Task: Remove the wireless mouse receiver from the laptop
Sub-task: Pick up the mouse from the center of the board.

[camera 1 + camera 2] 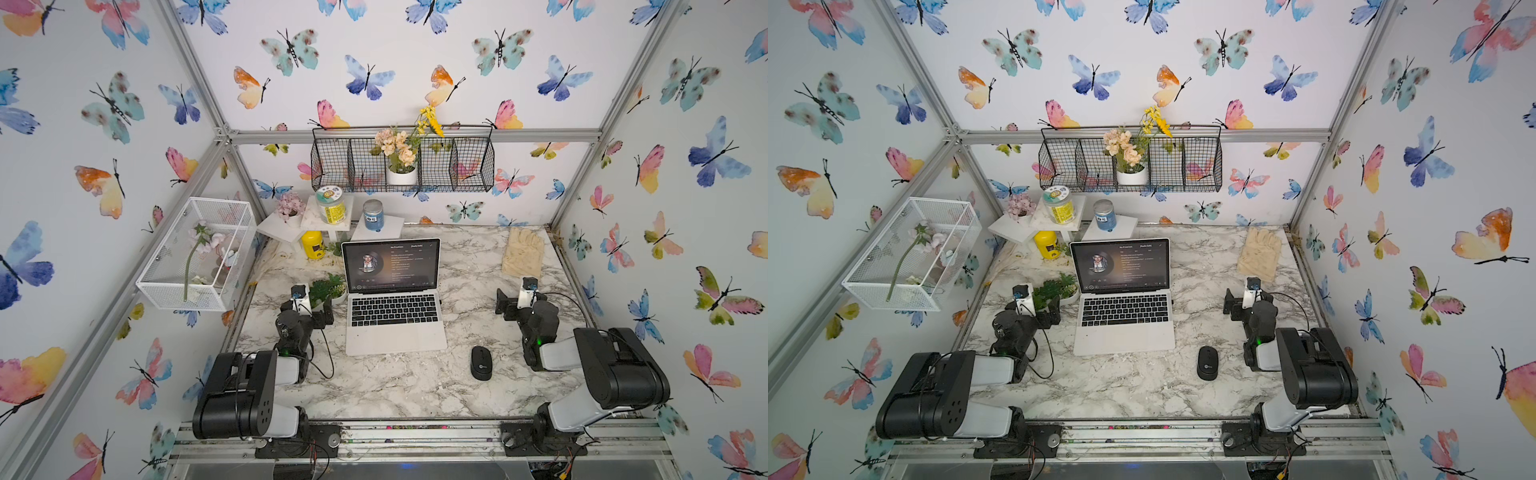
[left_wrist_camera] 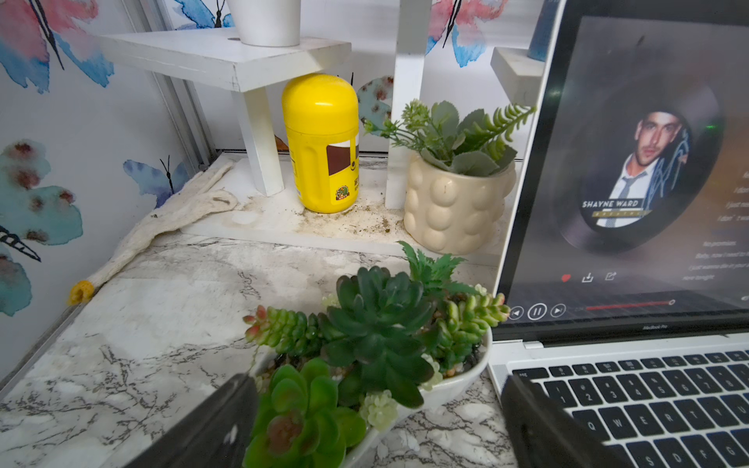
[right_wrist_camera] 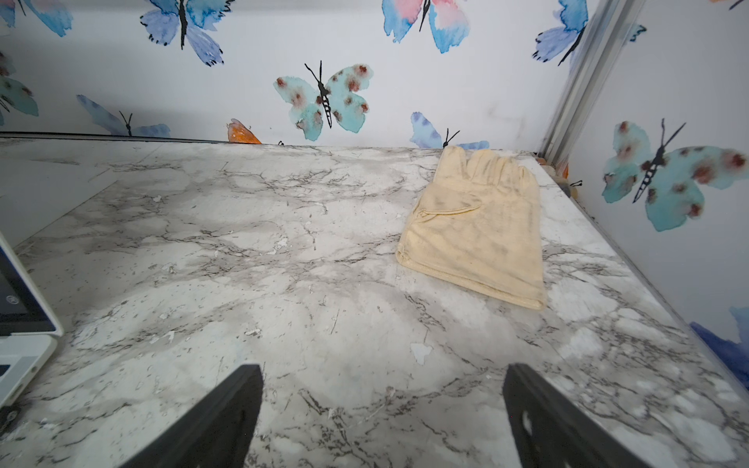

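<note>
- Progress: nothing is done yet; the wireless mouse receiver (image 1: 440,299), judged to be the tiny dark stub on the right edge of the laptop (image 1: 395,332) near the hinge, sits plugged in
- Left gripper (image 2: 381,385): jaws spread wide, empty, either side of the succulent bowl (image 2: 446,389)
- Right gripper (image 3: 383,377): jaws spread wide, empty, over bare marble tabletop (image 3: 283,263), well apart from the laptop
- Views: only the top views show the mouse (image 1: 481,363); the right wrist view shows the glove (image 3: 478,231) and just a corner of the laptop with the stub

Bright, even, diffuse light throughout; shadows soft, faint on white marble desk (image 1: 395,386). Both top views: wide-angle bend, aluminium frame bars (image 1: 540,136) splay outward. Wrist views: black fingers (image 2: 215,429) blurred at near edge; green glint on dark screen of slim silver laptop (image 2: 632,251).
</note>
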You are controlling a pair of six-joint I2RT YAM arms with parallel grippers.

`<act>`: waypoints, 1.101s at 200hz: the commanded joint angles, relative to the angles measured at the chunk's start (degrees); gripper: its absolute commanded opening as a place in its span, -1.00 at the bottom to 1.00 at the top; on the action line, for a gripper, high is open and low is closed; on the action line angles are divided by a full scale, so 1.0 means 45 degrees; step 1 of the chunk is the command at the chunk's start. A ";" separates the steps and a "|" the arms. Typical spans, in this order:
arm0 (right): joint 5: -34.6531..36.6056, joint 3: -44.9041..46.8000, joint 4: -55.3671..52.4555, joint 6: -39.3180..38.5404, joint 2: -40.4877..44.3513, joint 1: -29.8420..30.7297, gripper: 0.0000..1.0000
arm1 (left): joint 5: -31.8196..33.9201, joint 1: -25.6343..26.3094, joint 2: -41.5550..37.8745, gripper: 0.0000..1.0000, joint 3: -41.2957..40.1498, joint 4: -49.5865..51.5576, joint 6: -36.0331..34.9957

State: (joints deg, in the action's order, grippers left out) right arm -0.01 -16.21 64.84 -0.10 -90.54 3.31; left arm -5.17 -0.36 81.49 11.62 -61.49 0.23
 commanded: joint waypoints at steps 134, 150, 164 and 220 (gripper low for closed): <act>-0.0072 -0.4936 -1.3994 0.3860 0.3883 0.0642 0.90 | 0.3013 0.0061 -0.3402 0.97 0.5515 1.3855 0.6256; 0.0210 -0.5245 -1.5805 0.4445 0.4356 0.1230 0.96 | 0.1208 0.0079 -0.4346 0.97 0.5448 1.4569 0.6543; 0.0423 -0.5249 -1.7104 0.4959 0.4743 0.2042 0.96 | 0.0079 0.0311 -0.5499 0.97 0.5132 1.4950 0.6442; 0.2723 -0.4570 -2.0609 0.8423 0.4828 0.6604 0.96 | -0.2381 0.3232 -0.8133 0.97 0.4364 1.6403 0.6554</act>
State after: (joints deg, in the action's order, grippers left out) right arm 6.31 -38.85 -16.27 28.21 -69.06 27.66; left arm -8.25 7.79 47.72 33.06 6.90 27.18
